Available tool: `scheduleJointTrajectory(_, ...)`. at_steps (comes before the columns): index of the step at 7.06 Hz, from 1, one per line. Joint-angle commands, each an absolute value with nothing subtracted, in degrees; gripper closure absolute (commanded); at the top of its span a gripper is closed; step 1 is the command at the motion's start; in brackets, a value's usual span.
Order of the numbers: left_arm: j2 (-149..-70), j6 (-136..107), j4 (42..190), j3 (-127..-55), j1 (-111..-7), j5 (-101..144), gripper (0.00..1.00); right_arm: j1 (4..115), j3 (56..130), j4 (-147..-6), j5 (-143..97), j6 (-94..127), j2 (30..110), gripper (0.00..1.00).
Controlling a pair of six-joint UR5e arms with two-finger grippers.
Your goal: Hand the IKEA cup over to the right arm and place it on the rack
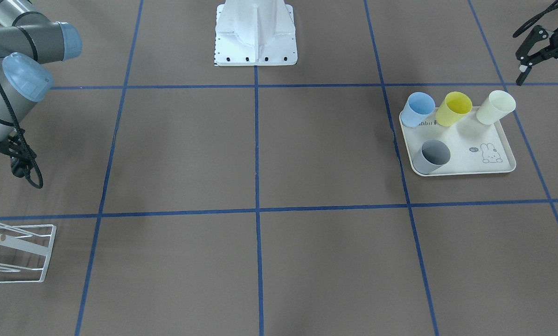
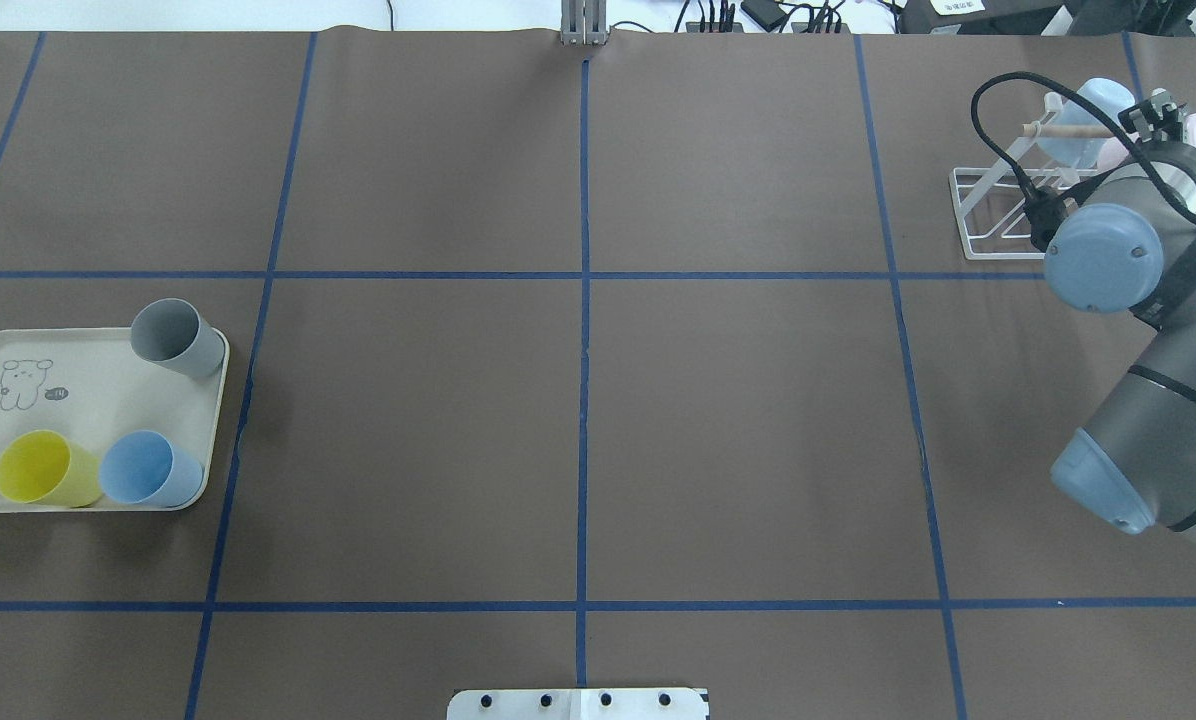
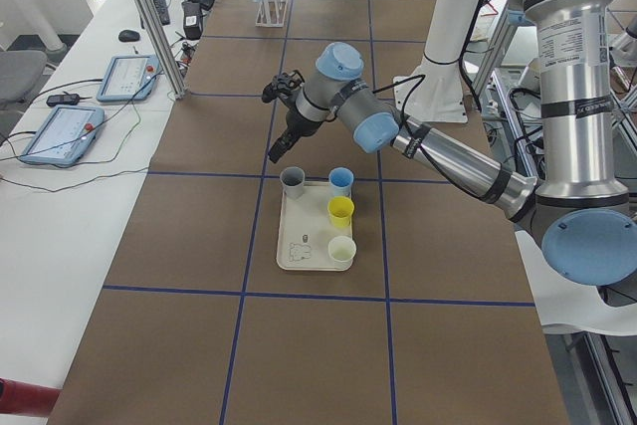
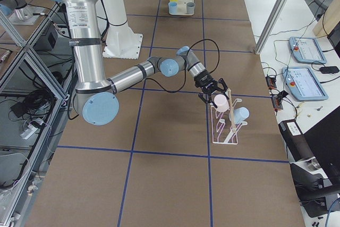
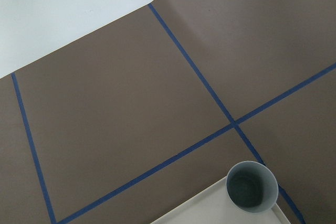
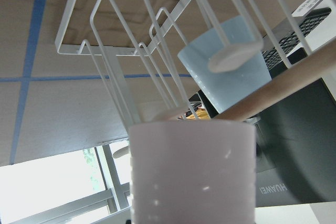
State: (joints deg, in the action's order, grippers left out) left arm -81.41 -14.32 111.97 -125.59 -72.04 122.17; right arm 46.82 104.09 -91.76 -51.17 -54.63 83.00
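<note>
The white wire rack [image 2: 998,215] stands at the table's far right; it also shows in the front view [image 1: 22,252]. A light-blue cup [image 2: 1083,120] hangs on it. My right gripper [image 2: 1173,115] is at the rack's prongs, shut on a pale pink cup [image 4: 220,101], which fills the right wrist view [image 6: 191,171] beside the wooden dowel. My left gripper [image 1: 546,88] is open and empty, hovering above the table just behind the cream tray [image 1: 465,140]. A grey cup [image 5: 251,186] stands upright at the tray's corner below it.
The tray also holds a blue cup [image 1: 418,108], a yellow cup [image 1: 453,108] and a cream cup [image 1: 495,107]. The white robot pedestal [image 1: 255,37] stands at the table's near middle edge. Blue tape lines grid the brown table.
</note>
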Motion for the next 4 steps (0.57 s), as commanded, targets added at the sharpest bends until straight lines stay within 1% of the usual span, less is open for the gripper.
scheduleJointTrajectory(1, -81.47, -14.33, 111.97, -125.60, -72.07, 122.17, 0.00, 46.67, 103.54, -91.76, -51.06, -54.58, 83.32, 0.86)
scheduleJointTrajectory(4, -81.47, -14.76, 111.97, -125.60, -72.07, 122.17, 0.00, 45.80, 102.75, -91.76, -50.98, -54.58, 83.15, 0.80)
